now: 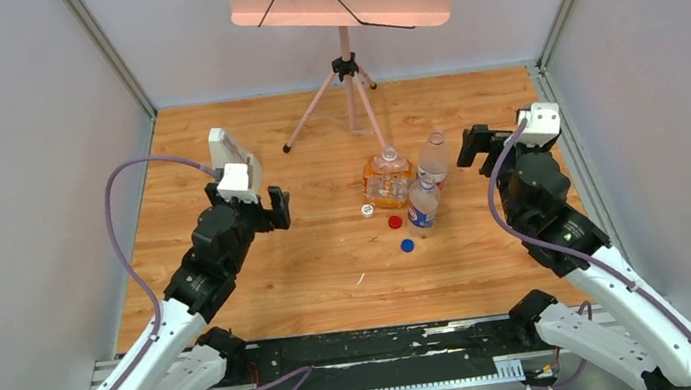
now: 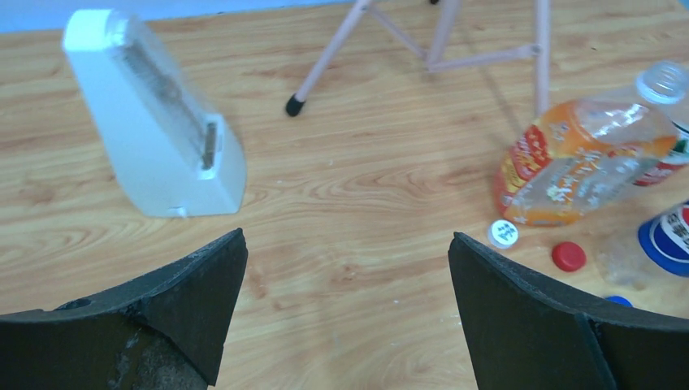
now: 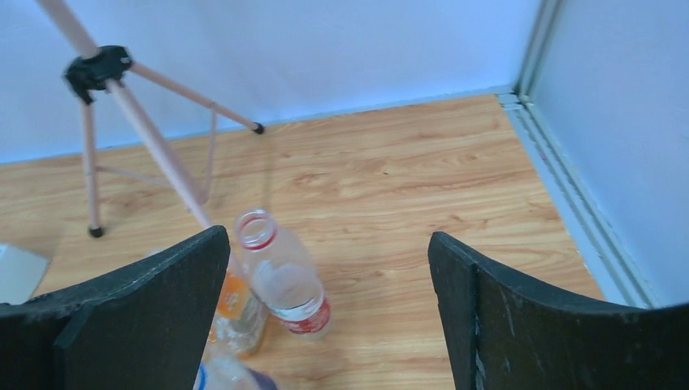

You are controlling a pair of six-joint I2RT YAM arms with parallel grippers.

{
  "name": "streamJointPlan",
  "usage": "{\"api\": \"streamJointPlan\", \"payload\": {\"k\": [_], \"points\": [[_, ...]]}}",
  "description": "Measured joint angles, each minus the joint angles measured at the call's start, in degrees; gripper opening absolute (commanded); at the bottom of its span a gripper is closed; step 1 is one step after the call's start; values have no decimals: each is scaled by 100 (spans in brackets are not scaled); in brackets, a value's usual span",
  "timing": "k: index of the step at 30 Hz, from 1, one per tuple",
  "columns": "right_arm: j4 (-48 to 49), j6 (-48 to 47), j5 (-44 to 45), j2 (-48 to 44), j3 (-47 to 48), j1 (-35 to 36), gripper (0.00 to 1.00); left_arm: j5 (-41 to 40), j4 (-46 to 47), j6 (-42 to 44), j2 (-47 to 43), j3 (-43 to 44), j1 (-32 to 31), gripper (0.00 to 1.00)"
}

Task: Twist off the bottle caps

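Observation:
Three clear bottles stand together mid-table, all with open necks: the squat orange-labelled one, the red-white-green labelled one and the blue Pepsi one. The white cap, red cap and blue cap lie loose on the wood in front of them. My left gripper is open and empty, left of the bottles. My right gripper is open and empty, right of the bottles. The left wrist view shows the orange bottle, white cap and red cap.
A pale grey upright block stands at the left, behind my left gripper. A pink music stand's tripod stands behind the bottles. Grey walls close in the table on three sides.

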Motion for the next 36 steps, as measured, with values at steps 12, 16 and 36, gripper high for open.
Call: {"api": "streamJointPlan", "payload": {"k": [12, 16, 36], "points": [[-669, 1226, -2269, 798, 188, -3001, 96, 444, -638, -549, -63, 299, 1423, 100], [-973, 1606, -3088, 1139, 188, -3512, 97, 310, -841, -660, -22, 308, 1491, 100], [-1147, 1875, -3204, 656, -496, -3574, 100, -1333, -1982, -1902, 339, 852, 1512, 100]]}}
